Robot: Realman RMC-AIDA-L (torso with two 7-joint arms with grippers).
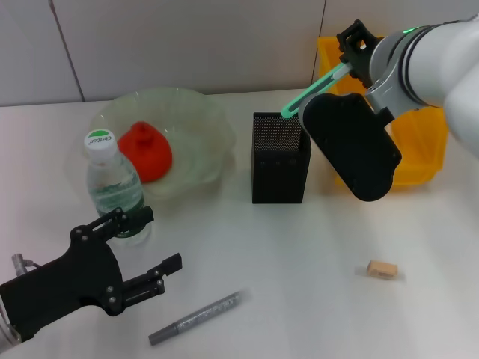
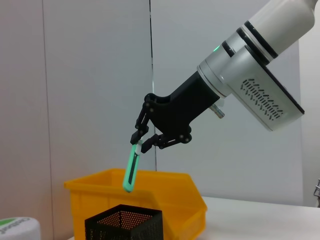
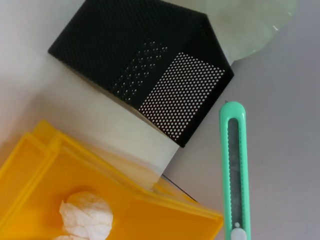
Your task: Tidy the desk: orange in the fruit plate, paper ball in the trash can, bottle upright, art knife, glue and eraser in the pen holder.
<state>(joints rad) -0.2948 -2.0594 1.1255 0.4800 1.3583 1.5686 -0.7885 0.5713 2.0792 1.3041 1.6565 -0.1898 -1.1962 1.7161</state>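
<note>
Plenty of bare bench (image 1: 314,247) in front of the pen holder (image 1: 280,158), mesh top wide open. Right gripper (image 2: 145,142) up above the holder's rim, pinching one green art knife (image 1: 314,90), blade end tilted down toward the opening but not in. One yellow trash can (image 1: 419,149) just behind and beside the holder, cut off partly by the arm, one paper ball (image 3: 85,216) inside. One orange (image 1: 147,151) sitting in the fruit plate (image 1: 202,127) on the holder's other side. One bottle (image 1: 112,187) upright near that plate. Left gripper (image 1: 150,250) low beside the bottle, fingers spread, holding nothing. One glue stick (image 1: 196,317) and one eraser (image 1: 382,269) lying loose out front of the holder, well apart.
</note>
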